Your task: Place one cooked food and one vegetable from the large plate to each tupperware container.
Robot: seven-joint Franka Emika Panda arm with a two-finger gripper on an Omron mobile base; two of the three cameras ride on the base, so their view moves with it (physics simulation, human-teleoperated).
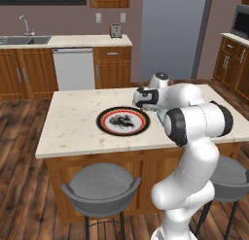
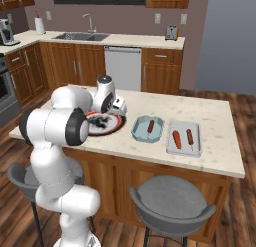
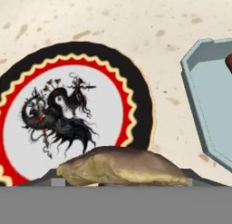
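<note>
Fingers: tips hidden low in the hand view, but a brown, lumpy potato-like vegetable (image 3: pixel 123 166) sits across the gripper (image 3: pixel 122 180), so I judge it gripped between wide-set jaws. It hangs over the near right rim of the large plate (image 3: pixel 140 105), which lies mid-island. Carry it level to the nearer tupperware container (image 2: pixel 147 128), beside the plate and holding one sausage, lower inside its walls, then release; the far container (image 2: pixel 183 137) near the island's right edge already has two pieces.
</note>
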